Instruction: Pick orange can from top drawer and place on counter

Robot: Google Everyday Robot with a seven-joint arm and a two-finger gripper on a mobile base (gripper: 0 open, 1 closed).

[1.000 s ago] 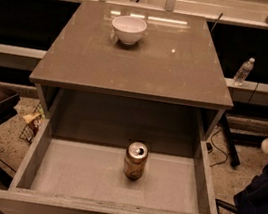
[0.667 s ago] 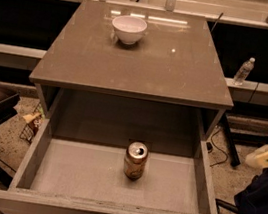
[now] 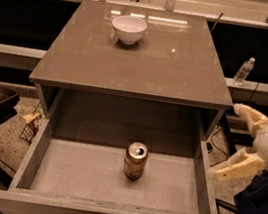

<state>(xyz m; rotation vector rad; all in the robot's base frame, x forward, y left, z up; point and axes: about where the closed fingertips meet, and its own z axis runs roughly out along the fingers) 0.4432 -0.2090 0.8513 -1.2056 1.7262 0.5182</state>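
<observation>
Grey top drawer (image 3: 78, 171) sits open, the orange can (image 3: 135, 161) upright on its floor. Beside its right wall the gripper (image 3: 225, 139) hovers, fingers (image 3: 248, 116) spread wide, empty.

pincer (image 3: 237, 141) right of top drawer (image 3: 78, 171) | orange can (image 3: 135, 161) unobstructed above | bowl (image 3: 129, 29) far back on counter (image 3: 180, 71)
</observation>
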